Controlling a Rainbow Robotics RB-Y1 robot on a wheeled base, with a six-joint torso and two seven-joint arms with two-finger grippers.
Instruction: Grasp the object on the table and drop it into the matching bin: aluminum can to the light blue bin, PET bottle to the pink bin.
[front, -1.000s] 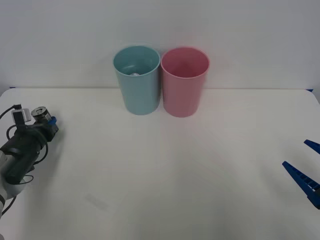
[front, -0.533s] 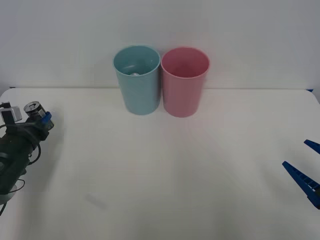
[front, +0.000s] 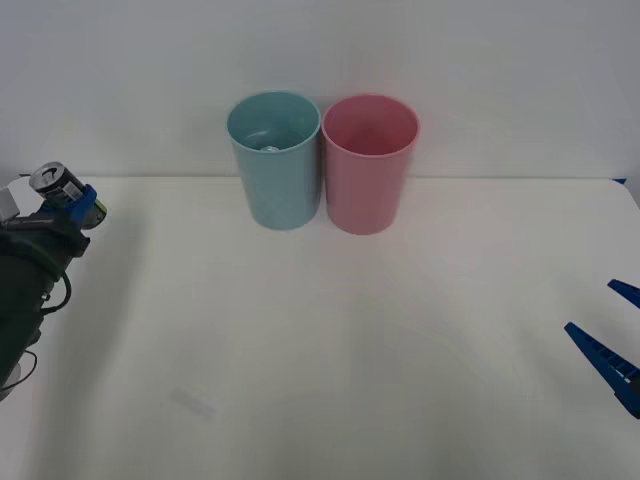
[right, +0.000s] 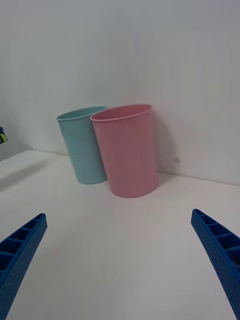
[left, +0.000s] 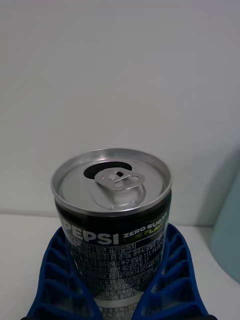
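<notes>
Blue ribbed fingers of the left gripper squeeze one aluminum can, held up off the table at its left edge. The left wrist view shows the can's open silver top and pull tab. Two bins stand well to its right, side by side: the light blue bin, then the pink bin. The right gripper hangs spread wide, holding nothing, facing both bins.

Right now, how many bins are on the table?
2, side by side at the table's far edge by the wall: the light blue bin toward the left gripper, the pink bin toward the right gripper's side.
</notes>
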